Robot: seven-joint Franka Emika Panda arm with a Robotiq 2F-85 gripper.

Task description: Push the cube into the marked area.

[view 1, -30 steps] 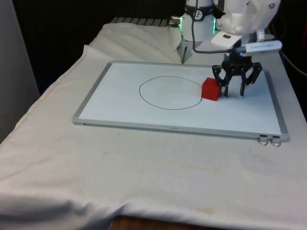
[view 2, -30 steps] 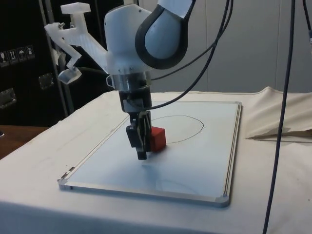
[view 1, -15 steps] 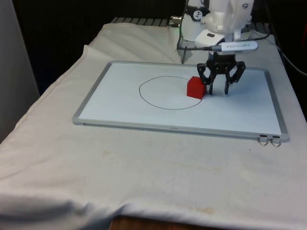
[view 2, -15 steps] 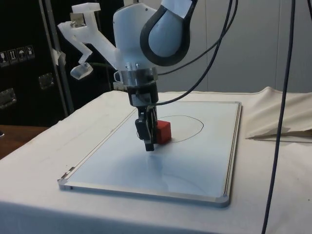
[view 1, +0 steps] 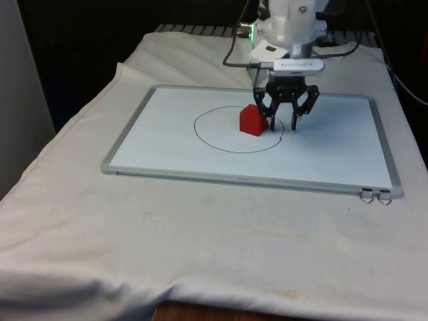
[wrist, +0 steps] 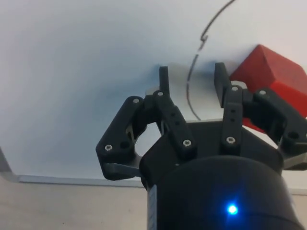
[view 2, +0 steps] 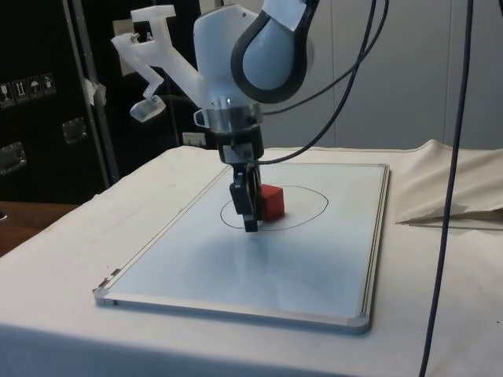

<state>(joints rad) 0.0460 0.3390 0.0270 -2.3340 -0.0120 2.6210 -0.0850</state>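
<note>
Front view, centre of frame, red cube [view 1: 252, 120] inside the drawn circle [view 1: 221, 144] on a whiteboard [view 1: 167, 150], gripper [view 1: 283, 126] touching its right side, 2 fingers apart, holding nothing.

Cube [view 1: 252, 120] on whiteboard [view 1: 167, 144], inside drawn circle [view 1: 207, 137], right part; gripper [view 1: 283, 125] touching its right, frame centre-top.

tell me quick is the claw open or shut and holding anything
Claw: open, holding nothing; one finger's outer side rests against the red cube.
</note>
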